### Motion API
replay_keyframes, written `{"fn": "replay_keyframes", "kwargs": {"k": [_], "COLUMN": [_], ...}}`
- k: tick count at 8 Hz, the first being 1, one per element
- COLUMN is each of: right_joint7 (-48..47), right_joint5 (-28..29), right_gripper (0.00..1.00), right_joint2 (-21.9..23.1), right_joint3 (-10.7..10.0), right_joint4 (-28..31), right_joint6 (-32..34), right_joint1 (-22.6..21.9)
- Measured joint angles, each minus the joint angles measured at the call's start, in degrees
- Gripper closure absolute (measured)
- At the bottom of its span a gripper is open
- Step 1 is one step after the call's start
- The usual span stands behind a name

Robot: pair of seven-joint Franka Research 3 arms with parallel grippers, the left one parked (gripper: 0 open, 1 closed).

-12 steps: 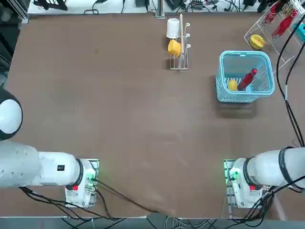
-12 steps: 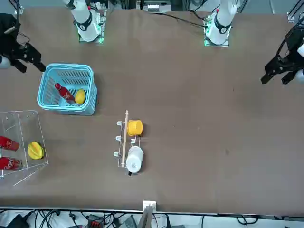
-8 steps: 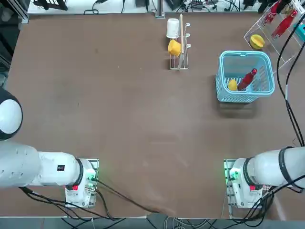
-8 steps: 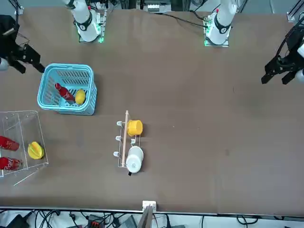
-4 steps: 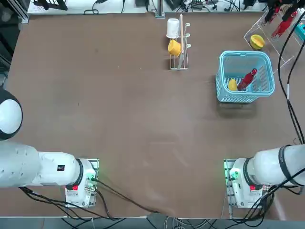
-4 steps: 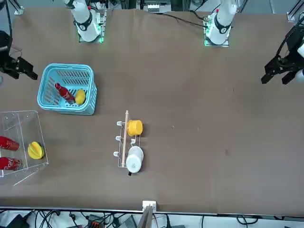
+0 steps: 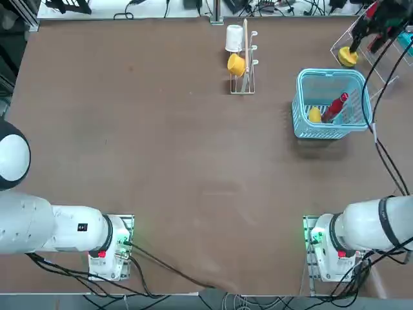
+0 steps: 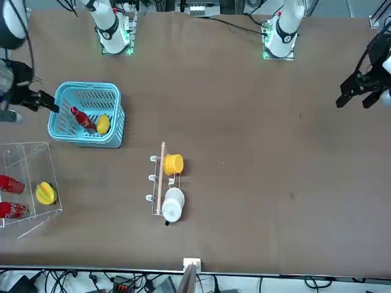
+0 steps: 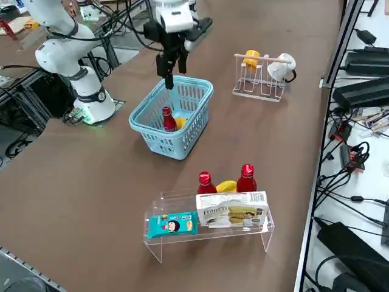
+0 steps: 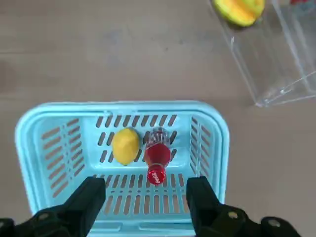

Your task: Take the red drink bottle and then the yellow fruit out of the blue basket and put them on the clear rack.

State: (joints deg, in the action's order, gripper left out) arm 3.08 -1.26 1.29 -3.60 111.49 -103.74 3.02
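Observation:
The blue basket (image 7: 301,97) (image 8: 86,85) (image 9: 201,90) (image 10: 123,106) stands at the table's right side. Inside it the red drink bottle (image 7: 335,107) (image 8: 81,118) (image 9: 168,118) (image 10: 157,159) stands upright, cap up. The yellow fruit (image 7: 314,115) (image 8: 102,124) (image 9: 180,122) (image 10: 125,145) lies right beside the bottle. My right gripper (image 7: 365,32) (image 8: 46,102) (image 9: 166,75) (image 10: 145,200) hangs open well above the basket, holding nothing; its fingertips are over the basket's rim. The clear rack (image 7: 379,71) (image 8: 32,146) (image 9: 213,234) (image 10: 281,64) stands just beyond the basket.
The rack holds two red bottles (image 9: 205,182), a flat yellow fruit (image 8: 44,193), a snack box (image 9: 231,210) and a teal packet (image 9: 172,224). A wire cup stand (image 7: 243,82) (image 8: 160,183) with a yellow-orange cup (image 7: 236,64) and a white cup (image 7: 233,37) stands at the table's far middle.
My right gripper has mainly come down toward the basket. Its jaws stayed open. Bottle and fruit have not moved.

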Motion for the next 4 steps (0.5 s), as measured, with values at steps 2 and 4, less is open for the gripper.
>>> {"fn": "replay_keyframes", "kwargs": {"k": [2,4], "right_joint7": [0.0,0.0], "right_joint5": [0.0,0.0], "right_gripper": [0.0,0.0], "right_joint2": [0.5,1.3], "right_joint3": [0.0,0.0], "right_joint4": [6.1,13.4], "right_joint6": [-4.8,-12.8], "right_joint1": [0.3,0.4]}}
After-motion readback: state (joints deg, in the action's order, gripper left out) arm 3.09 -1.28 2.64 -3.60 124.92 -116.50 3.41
